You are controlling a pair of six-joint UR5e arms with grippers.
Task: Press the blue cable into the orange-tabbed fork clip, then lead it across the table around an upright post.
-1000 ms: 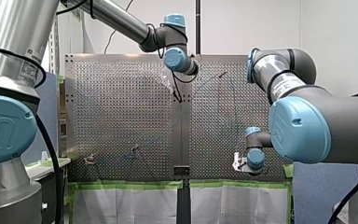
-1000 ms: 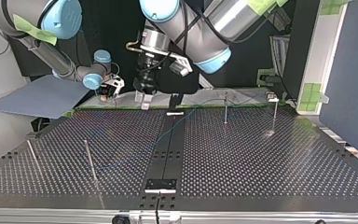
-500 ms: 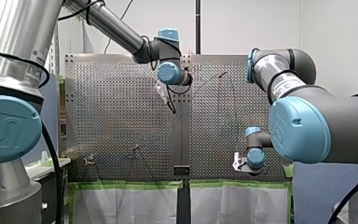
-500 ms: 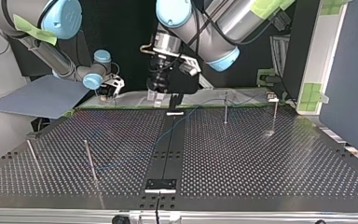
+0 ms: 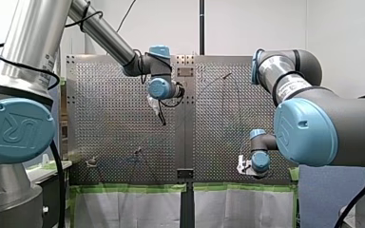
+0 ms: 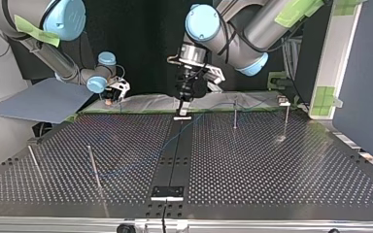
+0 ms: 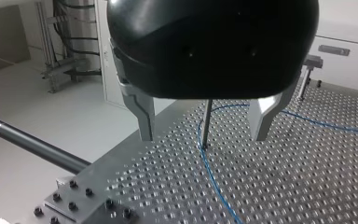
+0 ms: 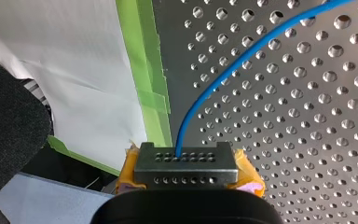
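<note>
Left wrist view: my left jaws, apart and empty, have swung along the worktop's [image 7: 307, 186] arm-side edge to frame a post [image 7: 206, 121] with the cable [image 7: 214, 182] at its foot, already led around it, while my right jaws stay clamped on the cable.

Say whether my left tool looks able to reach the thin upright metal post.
Probably yes: my left tool is open, the thin metal post stands ahead framed by its fingers; only the blue cable skirts its foot.
</note>
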